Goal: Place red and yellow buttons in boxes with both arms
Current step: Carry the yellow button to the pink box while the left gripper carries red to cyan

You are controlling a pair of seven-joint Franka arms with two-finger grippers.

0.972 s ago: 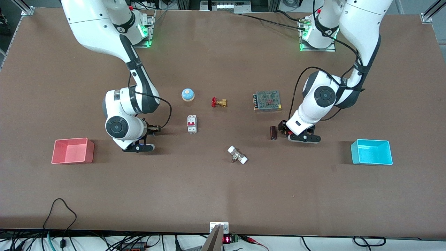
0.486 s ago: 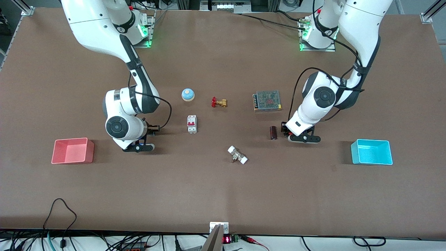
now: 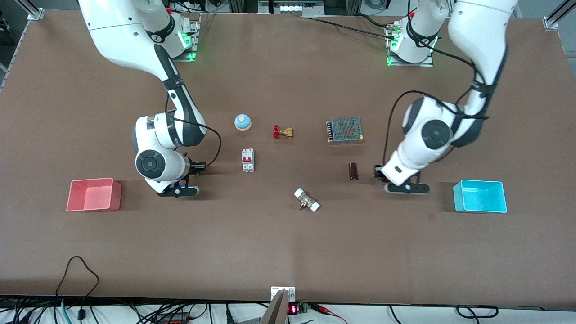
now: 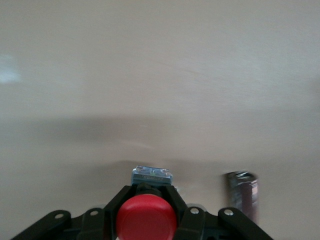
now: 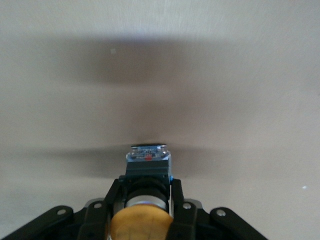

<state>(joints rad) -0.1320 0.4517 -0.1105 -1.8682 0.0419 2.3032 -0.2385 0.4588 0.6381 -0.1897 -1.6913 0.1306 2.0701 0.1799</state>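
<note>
My left gripper (image 3: 379, 173) is shut on the red button (image 4: 146, 218); its fingers (image 4: 172, 196) clamp the dark body under the red cap. It hangs low over the table between a dark cylinder (image 3: 353, 171) and the cyan box (image 3: 479, 196). My right gripper (image 3: 198, 167) is shut on the yellow button (image 5: 141, 223), whose bluish base (image 5: 148, 160) sticks out past the fingers (image 5: 176, 192). It is over the table beside the pink-red box (image 3: 93, 194). Both boxes look empty. In the front view the buttons are hidden by the hands.
A blue dome bell (image 3: 242, 122), a brass valve with a red handle (image 3: 282, 132), a white breaker (image 3: 248, 159), a metal power supply (image 3: 345, 130) and a white-capped fitting (image 3: 307, 200) lie mid-table. The dark cylinder also shows in the left wrist view (image 4: 242, 195).
My left arm has moved with the red button away from the dark cylinder toward the cyan box. My right arm has barely moved.
</note>
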